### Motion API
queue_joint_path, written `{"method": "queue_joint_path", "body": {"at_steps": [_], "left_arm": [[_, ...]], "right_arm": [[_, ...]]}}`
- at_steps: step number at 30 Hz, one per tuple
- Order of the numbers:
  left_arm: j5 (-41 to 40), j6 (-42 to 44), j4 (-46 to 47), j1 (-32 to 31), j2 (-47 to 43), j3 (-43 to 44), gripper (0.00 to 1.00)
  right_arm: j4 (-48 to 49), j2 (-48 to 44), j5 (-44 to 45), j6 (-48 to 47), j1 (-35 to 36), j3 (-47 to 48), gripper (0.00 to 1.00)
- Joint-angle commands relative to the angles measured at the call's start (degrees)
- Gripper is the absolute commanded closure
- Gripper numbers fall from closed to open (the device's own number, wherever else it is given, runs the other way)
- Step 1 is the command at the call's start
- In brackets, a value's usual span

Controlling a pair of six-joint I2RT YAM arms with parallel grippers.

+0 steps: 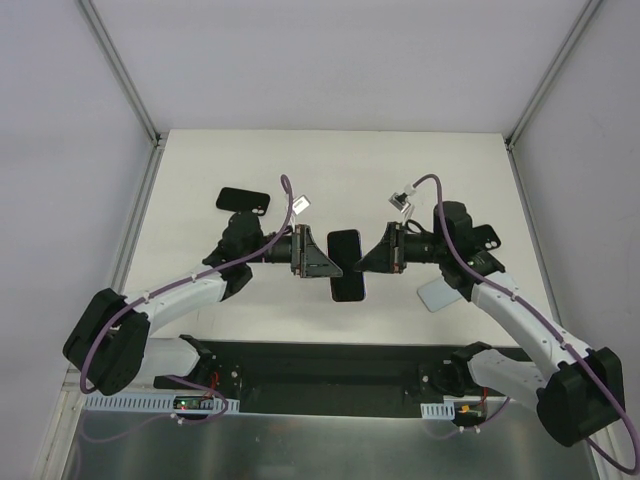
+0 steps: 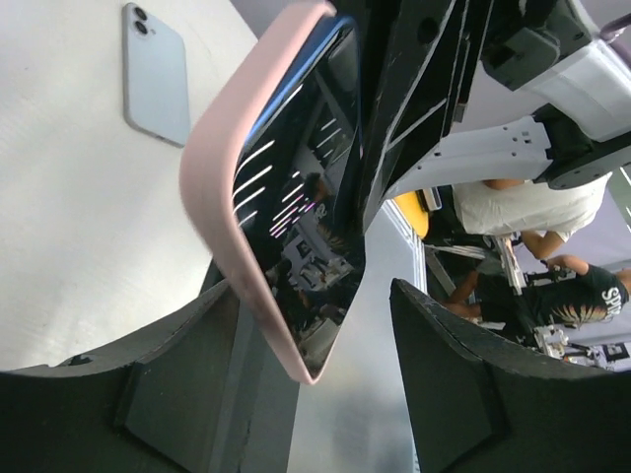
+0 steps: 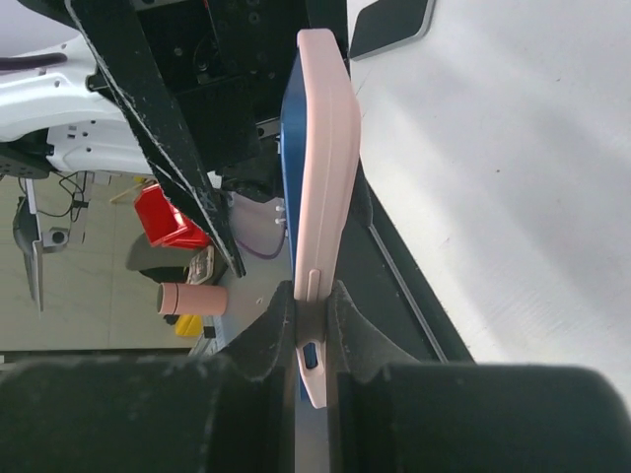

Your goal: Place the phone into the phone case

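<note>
The right gripper (image 3: 311,296) pinches one edge of the pink phone case (image 3: 330,148), with its two fingers pressed tight on it. The left gripper (image 2: 311,296) is spread wide. It has one finger on each side of the case, and neither finger touches it.

The big white table (image 1: 330,170) lies under everything. The two arms meet above the middle of it, so the case hangs in the air and does not rest on the table. I think it is held up like this so that both arms can reach it, one from each side.

The case is held flat between the two grippers. That way one gripper can hold the rim while the other pushes on the flat faces.

The phone (image 2: 306,197) is only partly inside the case. Its dark screen faces up. The phone still sticks out of the pink rim, so it has yet to be pushed in.

A black phone (image 1: 243,200) lies flat on the table, well away from the grippers. A light blue phone (image 2: 156,74) lies there too, with its back up. I think they are spares.
</note>
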Motion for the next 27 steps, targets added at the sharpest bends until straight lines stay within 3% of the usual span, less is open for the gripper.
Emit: {"method": "queue_joint_path", "body": {"at_steps": [1,4,6,8,12,13,17,21,27], "left_arm": [[1.82,-3.90,9.66,-1.82,1.70,-0.84,0.41],[2.09,-8.72,18.17,-2.17,3.55,-2.24,0.50],[2.53,-11.45,25.44,-2.18,4.95,-3.38,0.66],[3.05,-14.45,28.55,-2.09,5.75,-3.74,0.84],[3.23,-15.51,30.59,-2.09,6.45,-3.57,1.00],[3.14,-15.42,30.76,-2.00,6.37,-3.56,1.00],[2.53,-13.76,29.10,-1.82,4.88,-3.21,1.00],[1.74,-9.54,23.13,-1.74,3.29,-2.07,1.00],[2.09,-9.27,22.68,-1.74,4.43,-1.19,1.00]], "right_arm": [[8.54,-2.84,-2.93,4.58,1.75,-0.80,0.97],[9.59,-2.75,-2.76,5.38,2.10,-1.41,0.96],[9.59,-2.66,-2.23,5.82,2.28,-1.59,0.95],[9.51,-2.75,-2.23,5.74,2.36,-2.03,0.86],[9.59,-3.98,-2.58,4.68,2.72,-4.65,0.57],[9.59,-4.33,-2.40,4.59,2.80,-5.45,0.49],[9.86,-6.61,-1.70,4.33,3.24,-10.11,0.45],[11.70,-9.60,-1.00,4.94,3.24,-13.89,0.51],[12.75,-11.19,0.93,7.14,3.42,-14.07,0.60]]}}
